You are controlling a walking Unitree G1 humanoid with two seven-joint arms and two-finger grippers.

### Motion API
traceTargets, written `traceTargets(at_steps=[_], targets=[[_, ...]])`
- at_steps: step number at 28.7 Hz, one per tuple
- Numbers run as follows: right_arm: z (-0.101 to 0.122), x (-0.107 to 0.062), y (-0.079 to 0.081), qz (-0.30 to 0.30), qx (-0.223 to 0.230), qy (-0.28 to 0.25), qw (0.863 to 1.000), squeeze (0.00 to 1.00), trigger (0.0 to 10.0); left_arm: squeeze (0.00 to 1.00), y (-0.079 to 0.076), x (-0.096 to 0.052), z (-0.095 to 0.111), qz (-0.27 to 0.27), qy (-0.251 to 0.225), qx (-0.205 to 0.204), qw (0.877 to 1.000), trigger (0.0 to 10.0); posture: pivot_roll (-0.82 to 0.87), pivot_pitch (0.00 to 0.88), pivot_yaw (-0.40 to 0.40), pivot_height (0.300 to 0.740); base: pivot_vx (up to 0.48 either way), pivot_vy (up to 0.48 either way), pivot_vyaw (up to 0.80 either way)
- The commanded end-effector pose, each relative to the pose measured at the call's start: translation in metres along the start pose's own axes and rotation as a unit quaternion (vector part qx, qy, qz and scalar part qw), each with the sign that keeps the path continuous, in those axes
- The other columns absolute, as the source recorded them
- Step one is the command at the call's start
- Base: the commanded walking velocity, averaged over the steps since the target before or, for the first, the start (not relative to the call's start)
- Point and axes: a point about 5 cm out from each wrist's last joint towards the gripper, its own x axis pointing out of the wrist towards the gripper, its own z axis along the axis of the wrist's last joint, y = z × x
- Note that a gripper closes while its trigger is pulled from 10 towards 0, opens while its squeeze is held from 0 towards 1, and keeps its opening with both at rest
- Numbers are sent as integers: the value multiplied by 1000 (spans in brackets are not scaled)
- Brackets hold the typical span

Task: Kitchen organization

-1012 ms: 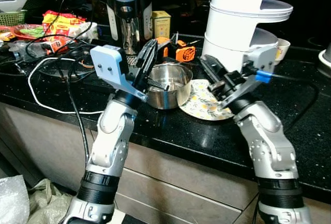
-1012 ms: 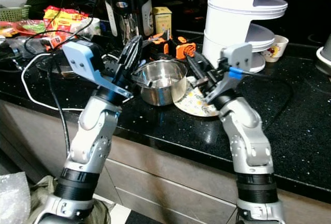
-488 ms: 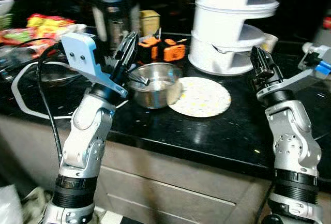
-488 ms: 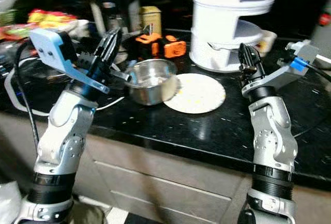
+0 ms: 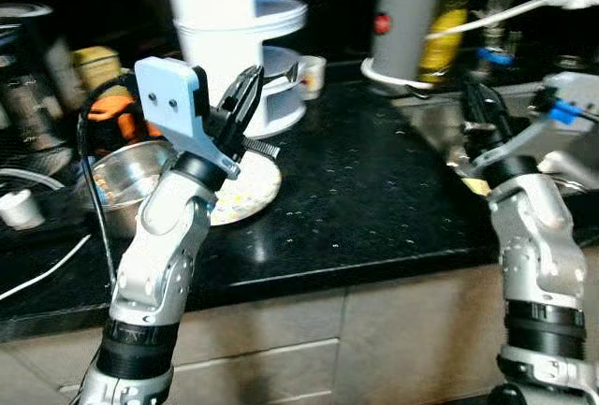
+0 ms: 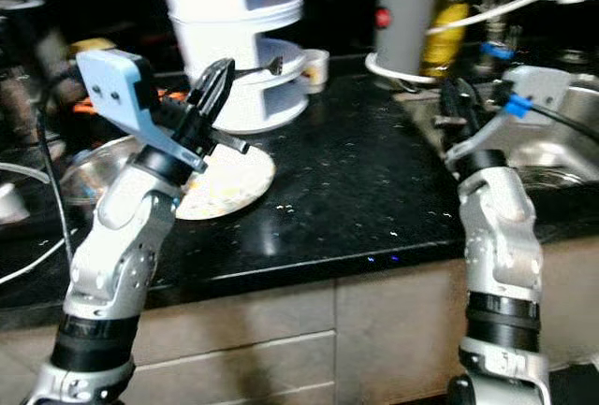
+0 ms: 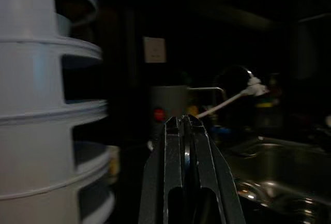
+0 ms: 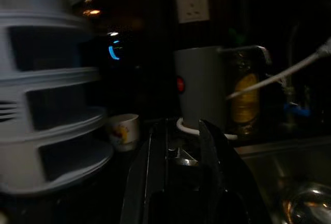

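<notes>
Two silver arms are being shown, each built of rounded metallic segments joined by black ribbed collars near the base. The left gripper is being carried on a pale blue block with two dark screw holes, and its long black fingers are tapering to a point. The right gripper is being fitted with a grey mount, a bright blue clip and a black cable.

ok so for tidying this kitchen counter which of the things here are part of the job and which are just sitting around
Likely part of the job:
- steel pot
- patterned plate
- small cup
- white tiered rack
- sink

Just lying about:
- white cable
- grey kettle
- orange tool

Left end effector is shut on a metal utensil.
</notes>
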Motion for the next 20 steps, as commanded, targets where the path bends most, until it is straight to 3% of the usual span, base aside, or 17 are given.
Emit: traceTargets(at_steps=[1, 5, 9, 20], targets=[[-2, 2, 16, 31, -11, 1, 999, 0, 10000, 0, 8, -4, -5, 18, 16, 8, 1000, 10000, -22, 0, 21, 740, 0, 0, 0], [-8, 3, 35, 60, -23, 6, 998, 0, 10000, 0, 11, -7, -8, 31, 24, 12, 999, 10000, -23, 0, 19, 740, 0, 0, 0], [-14, 3, 58, 92, -13, 12, 996, 0, 10000, 0, 15, -11, -11, 45, 31, 21, 998, 10000, -19, 0, 14, 740, 0, -361, 0], [-14, 3, 68, 111, -19, 12, 994, 0, 10000, 0, 14, -13, -15, 47, 38, 18, 998, 10000, -23, 0, 7, 740, 0, -430, 0]])
